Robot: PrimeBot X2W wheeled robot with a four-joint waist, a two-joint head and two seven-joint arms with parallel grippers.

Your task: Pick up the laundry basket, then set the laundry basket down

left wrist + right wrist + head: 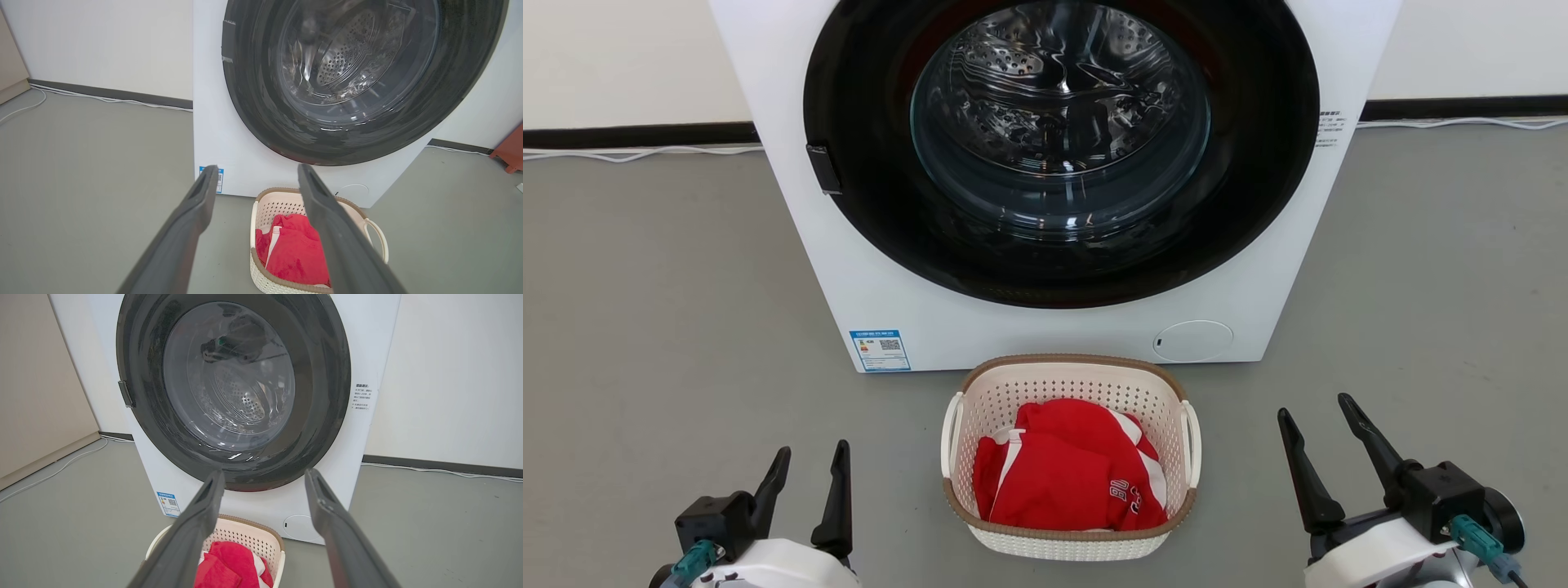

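Observation:
The laundry basket (1068,384) stands on the grey floor just in front of the washing machine, cream-white and perforated, with a brown rim and white loop handles on both sides. A red and white garment (1066,469) lies inside it. My left gripper (811,460) is open, low at the left, well clear of the basket's left handle. My right gripper (1316,411) is open at the right, a similar distance from the right handle. The left wrist view has the basket (282,202) beyond the open fingers, and the right wrist view has the basket (249,535) at lower left.
The white washing machine (1045,327), with its dark round door (1062,147) shut, rises right behind the basket. White cables (629,153) run along the wall base. An orange-red object (510,151) stands at the far right. Bare grey floor (645,327) stretches to both sides.

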